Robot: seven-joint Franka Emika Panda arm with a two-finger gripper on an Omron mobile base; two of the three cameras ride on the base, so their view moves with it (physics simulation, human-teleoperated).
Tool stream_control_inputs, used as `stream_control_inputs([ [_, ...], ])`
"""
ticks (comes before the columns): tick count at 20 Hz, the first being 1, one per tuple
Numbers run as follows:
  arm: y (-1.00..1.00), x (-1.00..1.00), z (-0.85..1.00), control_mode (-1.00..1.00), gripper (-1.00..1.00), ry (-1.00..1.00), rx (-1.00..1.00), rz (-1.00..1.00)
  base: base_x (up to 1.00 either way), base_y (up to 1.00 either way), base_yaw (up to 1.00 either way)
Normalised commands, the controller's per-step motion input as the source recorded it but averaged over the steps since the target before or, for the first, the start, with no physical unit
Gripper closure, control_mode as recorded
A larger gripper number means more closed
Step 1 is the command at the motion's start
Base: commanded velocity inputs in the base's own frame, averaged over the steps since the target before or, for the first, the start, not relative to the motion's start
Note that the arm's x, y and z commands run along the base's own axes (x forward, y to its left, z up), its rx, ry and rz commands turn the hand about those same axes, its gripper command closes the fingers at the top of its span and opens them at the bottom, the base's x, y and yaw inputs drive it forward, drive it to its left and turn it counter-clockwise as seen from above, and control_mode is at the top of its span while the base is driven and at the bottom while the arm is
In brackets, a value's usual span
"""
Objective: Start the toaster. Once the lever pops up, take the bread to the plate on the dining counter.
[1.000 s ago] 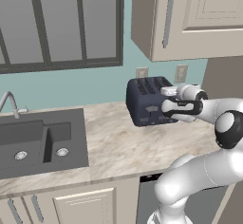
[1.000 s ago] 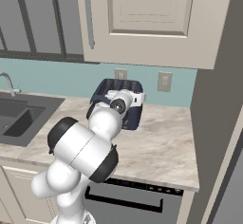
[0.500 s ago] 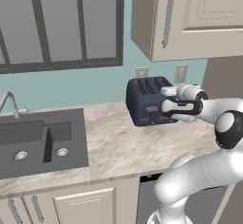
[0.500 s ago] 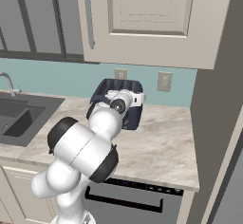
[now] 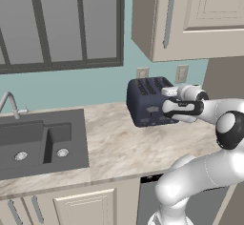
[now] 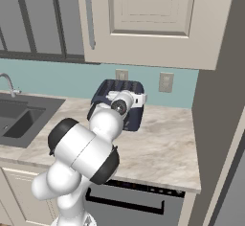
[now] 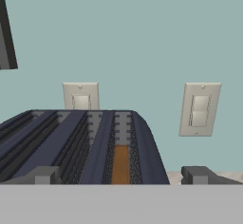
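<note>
While bread [image 7: 120,163] sits in toaster [image 5: 147,101]

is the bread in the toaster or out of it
In: the bread sits down inside the rightmost slot of the toaster, its brown edge showing.

Dark sink [image 5: 40,143], faucet [image 5: 10,106], wall outlets [image 7: 200,109]
</note>
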Motion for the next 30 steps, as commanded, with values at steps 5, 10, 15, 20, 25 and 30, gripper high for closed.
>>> stream_control_inputs([
  [5,0.0,0.0,0.0,-1.0,-1.0,0.0,0.0,0.0,0.0,0.0,0.0],
  [10,0.0,0.0,0.0,-1.0,-1.0,0.0,0.0,0.0,0.0,0.0,0.0],
  [15,0.0,0.0,0.0,-1.0,-1.0,0.0,0.0,0.0,0.0,0.0,0.0],
  [20,0.0,0.0,0.0,-1.0,-1.0,0.0,0.0,0.0,0.0,0.0,0.0],
  [25,0.0,0.0,0.0,-1.0,-1.0,0.0,0.0,0.0,0.0,0.0,0.0],
  [30,0.0,0.0,0.0,-1.0,-1.0,0.0,0.0,0.0,0.0,0.0,0.0],
])
